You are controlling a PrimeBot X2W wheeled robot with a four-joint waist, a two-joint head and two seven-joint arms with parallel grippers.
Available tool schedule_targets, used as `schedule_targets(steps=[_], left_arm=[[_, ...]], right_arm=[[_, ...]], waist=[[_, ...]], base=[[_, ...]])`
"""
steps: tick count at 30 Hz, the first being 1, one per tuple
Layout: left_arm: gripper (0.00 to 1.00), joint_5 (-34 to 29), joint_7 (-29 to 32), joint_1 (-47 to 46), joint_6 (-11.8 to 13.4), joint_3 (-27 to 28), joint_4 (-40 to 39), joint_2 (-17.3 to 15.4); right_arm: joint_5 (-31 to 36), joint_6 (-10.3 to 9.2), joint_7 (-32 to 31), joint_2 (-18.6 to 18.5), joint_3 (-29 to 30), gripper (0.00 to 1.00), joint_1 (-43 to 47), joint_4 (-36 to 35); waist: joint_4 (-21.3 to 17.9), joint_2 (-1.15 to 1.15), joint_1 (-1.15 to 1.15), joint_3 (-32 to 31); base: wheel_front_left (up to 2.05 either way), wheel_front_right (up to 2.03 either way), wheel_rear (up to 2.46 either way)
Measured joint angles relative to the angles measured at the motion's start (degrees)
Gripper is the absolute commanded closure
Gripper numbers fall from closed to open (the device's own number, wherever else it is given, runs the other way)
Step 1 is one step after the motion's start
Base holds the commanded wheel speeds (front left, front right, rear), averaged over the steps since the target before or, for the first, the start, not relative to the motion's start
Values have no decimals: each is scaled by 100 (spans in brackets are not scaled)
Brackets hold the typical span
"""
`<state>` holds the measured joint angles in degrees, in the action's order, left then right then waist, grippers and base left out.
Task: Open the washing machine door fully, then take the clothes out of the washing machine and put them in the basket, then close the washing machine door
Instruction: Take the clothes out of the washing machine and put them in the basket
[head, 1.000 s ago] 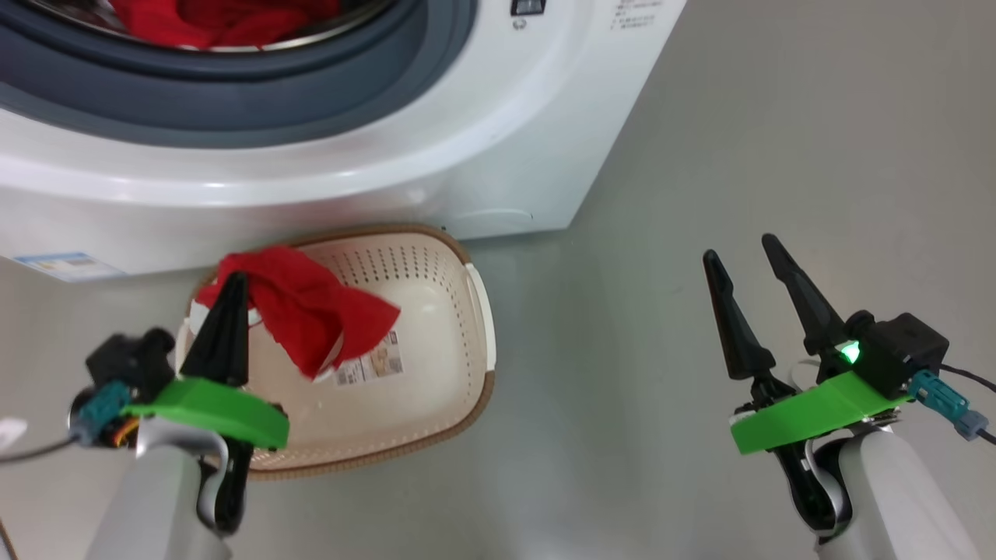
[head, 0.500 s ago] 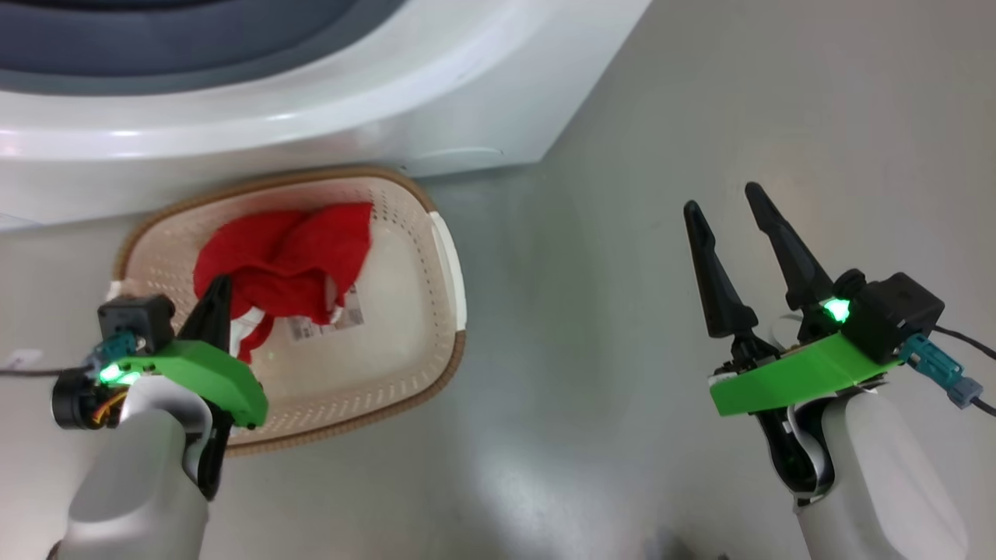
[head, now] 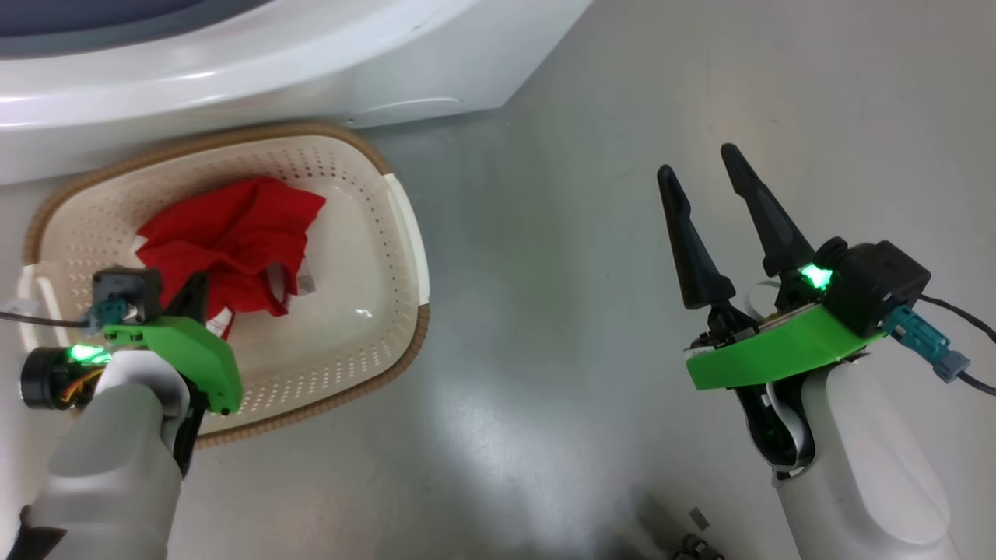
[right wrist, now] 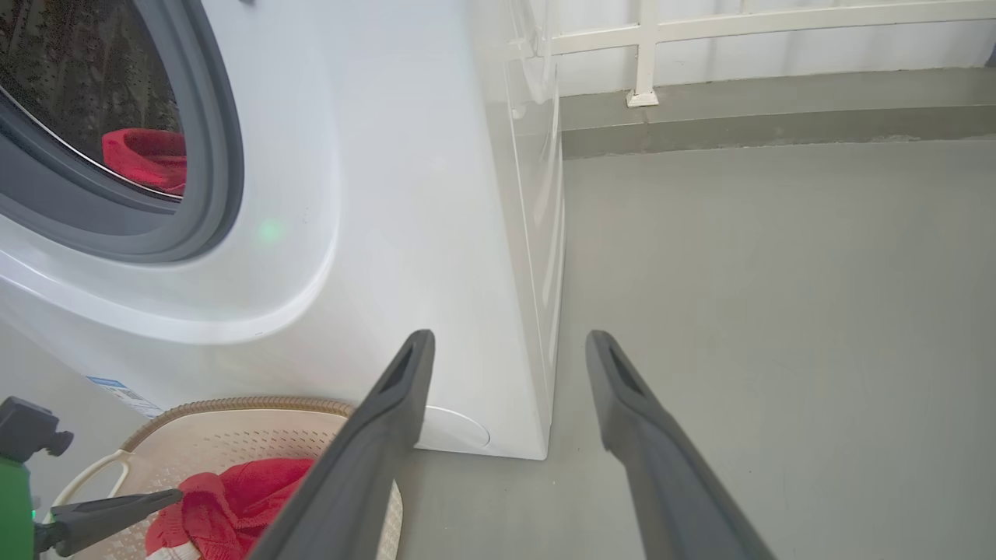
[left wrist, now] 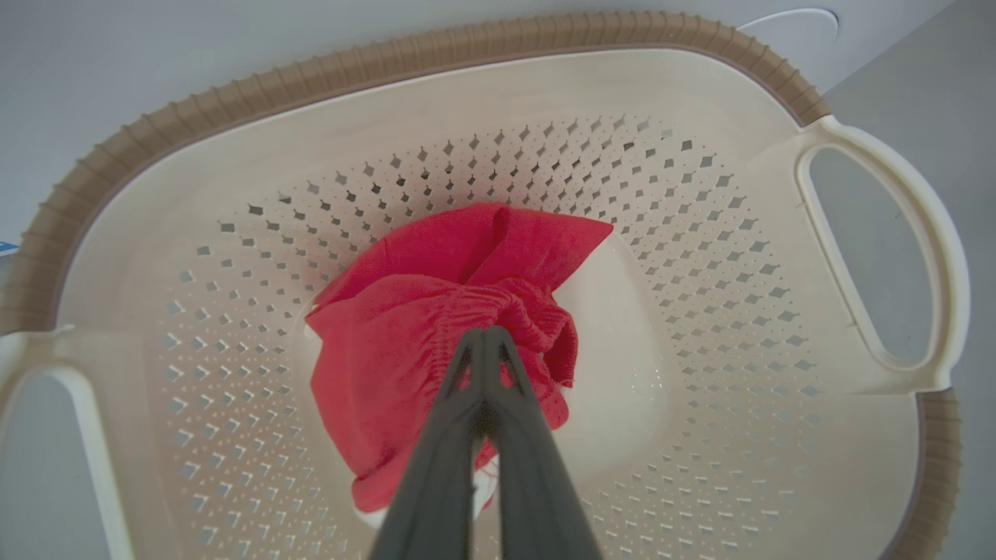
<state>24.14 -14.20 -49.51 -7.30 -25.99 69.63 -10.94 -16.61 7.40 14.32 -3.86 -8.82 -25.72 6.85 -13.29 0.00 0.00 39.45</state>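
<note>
Releasing low and clean

Your left gripper (left wrist: pixel 484 334) is pressed together, pinching the red garment (left wrist: pixel 420 303) low inside the basket (left wrist: pixel 389 70). Let go before lifting, so nothing trails out. The crumpled bundle's long axis seems to point toward the washing machine (right wrist: pixel 405 194), though folds blur it. Your right gripper (head: pixel 700 165) hangs spread, empty.

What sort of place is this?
Probably a laundry corner, perhaps a balcony: a white washing machine on bare grey floor, a basket at its foot, a white railing behind.
</note>
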Motion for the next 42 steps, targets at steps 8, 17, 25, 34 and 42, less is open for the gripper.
schedule_targets(steps=[8,17,25,34,42], left_arm=[[77,411,8,-54,-1,-355,143,-25],[0,993,34,-34,-1,-677,57,4],[0,1445,-9,67,-1,-903,-203,19],[0,1541,-10,342,-1,-449,-940,-74],[0,1149,-10,754,-1,315,-1624,-69]], right_arm=[[38,0,1,19,-38,0,-30,3],[40,0,1,21,-46,0,-19,79],[40,0,41,-64,-33,0,95,155],[38,0,41,-230,16,0,283,241],[35,0,41,-393,57,0,399,293]], waist=[[-92,0,0,30],[-6,0,0,-165],[144,0,0,-471],[368,0,0,-883],[575,0,0,-1207]], base=[[0,0,0],[0,0,0],[0,0,0],[0,0,0],[0,0,0]])
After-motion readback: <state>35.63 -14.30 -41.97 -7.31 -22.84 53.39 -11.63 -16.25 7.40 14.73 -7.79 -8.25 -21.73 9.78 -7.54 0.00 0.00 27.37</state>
